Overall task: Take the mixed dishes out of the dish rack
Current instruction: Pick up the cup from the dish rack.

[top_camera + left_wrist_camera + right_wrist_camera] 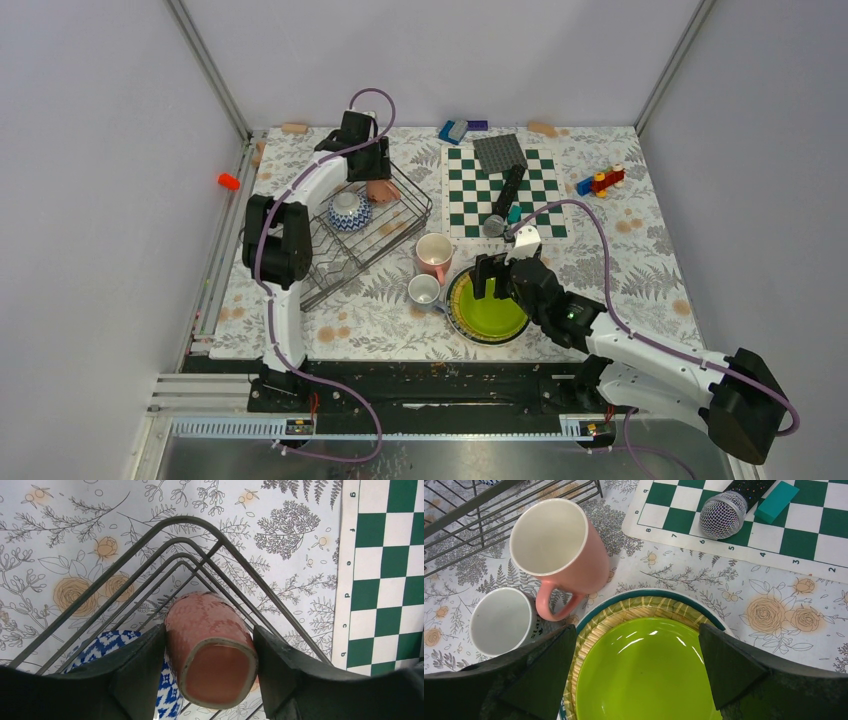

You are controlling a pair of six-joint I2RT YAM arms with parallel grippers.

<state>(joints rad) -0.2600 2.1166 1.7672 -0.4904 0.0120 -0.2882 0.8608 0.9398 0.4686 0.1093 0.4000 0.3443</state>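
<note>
The dark wire dish rack (405, 212) stands at the left of the table. In its far corner stands a reddish-brown cup (210, 630) upside down, beside a blue patterned bowl (349, 210). My left gripper (209, 630) reaches down into that corner, its fingers pressed against both sides of the cup. On the table next to the rack sit a pink mug (559, 545), a small pale mug (501, 620) and a stack of plates topped by a lime-green plate (644, 670). My right gripper (636, 630) hovers open just above the green plate, holding nothing.
A green-white chessboard (500, 190) lies behind the plates, with a microphone (724, 512), a teal block (776, 501) and a grey studded plate (500, 152) on it. Toy blocks (600, 181) and small pieces sit along the back edge.
</note>
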